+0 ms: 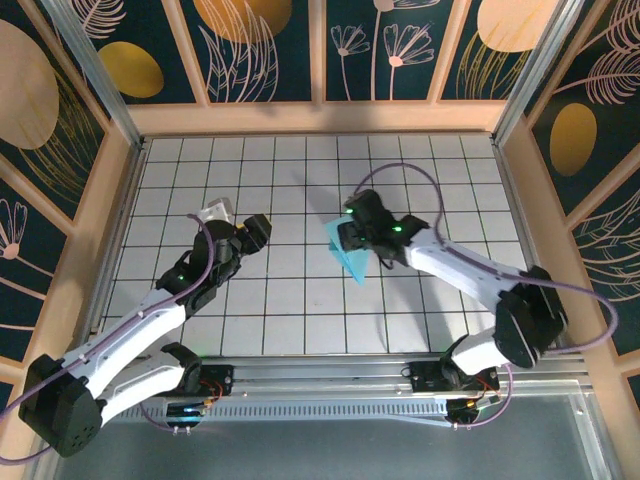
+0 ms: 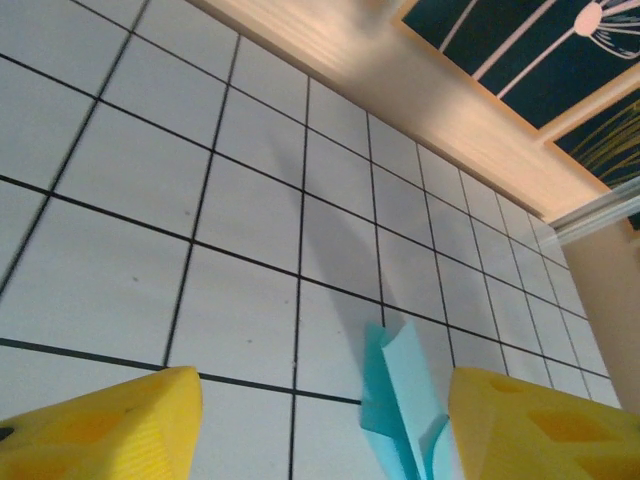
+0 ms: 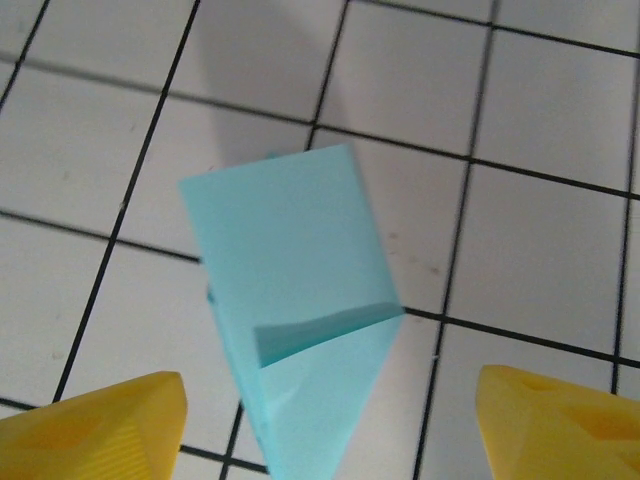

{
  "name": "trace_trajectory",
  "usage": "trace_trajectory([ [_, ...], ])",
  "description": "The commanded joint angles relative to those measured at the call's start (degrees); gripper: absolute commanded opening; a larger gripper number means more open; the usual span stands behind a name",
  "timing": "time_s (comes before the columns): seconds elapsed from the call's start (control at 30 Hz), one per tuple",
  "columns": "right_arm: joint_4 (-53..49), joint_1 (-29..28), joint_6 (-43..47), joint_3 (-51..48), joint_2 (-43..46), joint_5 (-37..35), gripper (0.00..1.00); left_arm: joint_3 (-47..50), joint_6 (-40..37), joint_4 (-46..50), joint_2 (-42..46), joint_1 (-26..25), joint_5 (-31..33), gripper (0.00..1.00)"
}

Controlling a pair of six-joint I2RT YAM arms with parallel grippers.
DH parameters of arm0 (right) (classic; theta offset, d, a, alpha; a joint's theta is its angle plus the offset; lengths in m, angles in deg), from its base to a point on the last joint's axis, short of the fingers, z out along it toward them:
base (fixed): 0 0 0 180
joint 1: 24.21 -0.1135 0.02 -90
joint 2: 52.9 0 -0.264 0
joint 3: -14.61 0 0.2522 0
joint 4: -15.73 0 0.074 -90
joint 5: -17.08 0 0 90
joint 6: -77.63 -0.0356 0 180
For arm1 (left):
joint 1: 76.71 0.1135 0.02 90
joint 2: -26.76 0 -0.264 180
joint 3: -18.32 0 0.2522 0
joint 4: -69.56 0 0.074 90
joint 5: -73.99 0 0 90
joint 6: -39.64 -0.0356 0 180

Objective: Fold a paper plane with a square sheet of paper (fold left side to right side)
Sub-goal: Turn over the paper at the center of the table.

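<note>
table (image 1: 300,170): white tiles, black grid lines, takes up most of the top view
left tool (image 1: 258,228): left of centre, yellow fingers (image 2: 110,425) spread wide, gripping nothing
right tool (image 1: 345,232): just right of centre, over the paper, also wide apart, not pinching it
paper plane (image 1: 354,260): teal, pointy, lying on the tiles right of centre, partly under the right tool

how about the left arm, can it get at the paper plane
Probably yes: bare tiles lie between the open left claw and the paper plane, though the right claw over it could crowd it.
</note>
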State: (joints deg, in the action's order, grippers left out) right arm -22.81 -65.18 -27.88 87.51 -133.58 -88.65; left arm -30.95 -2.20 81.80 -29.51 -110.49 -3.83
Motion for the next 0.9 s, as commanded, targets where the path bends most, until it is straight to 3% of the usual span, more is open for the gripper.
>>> trace_trajectory([
  [0.0,9.02,5.18,-3.21,-5.59,7.41,7.32,0.8,1.02,3.24,-5.39,-1.63,-0.08,-4.45,0.66],
  [0.23,17.7,16.05,-8.02,-15.9,18.01,15.35,0.9,0.73,5.17,-7.58,-7.27,-0.13,-10.52,0.66],
  [0.53,32.74,30.16,-21.79,-30.97,24.13,32.97,0.97,1.27,10.83,-12.15,-12.45,-1.38,-15.23,0.65],
  [0.87,34.79,34.49,-23.94,-36.72,23.81,37.43,0.97,-3.3,12.45,-16.88,-24.19,-3.45,-19.94,0.65],
])
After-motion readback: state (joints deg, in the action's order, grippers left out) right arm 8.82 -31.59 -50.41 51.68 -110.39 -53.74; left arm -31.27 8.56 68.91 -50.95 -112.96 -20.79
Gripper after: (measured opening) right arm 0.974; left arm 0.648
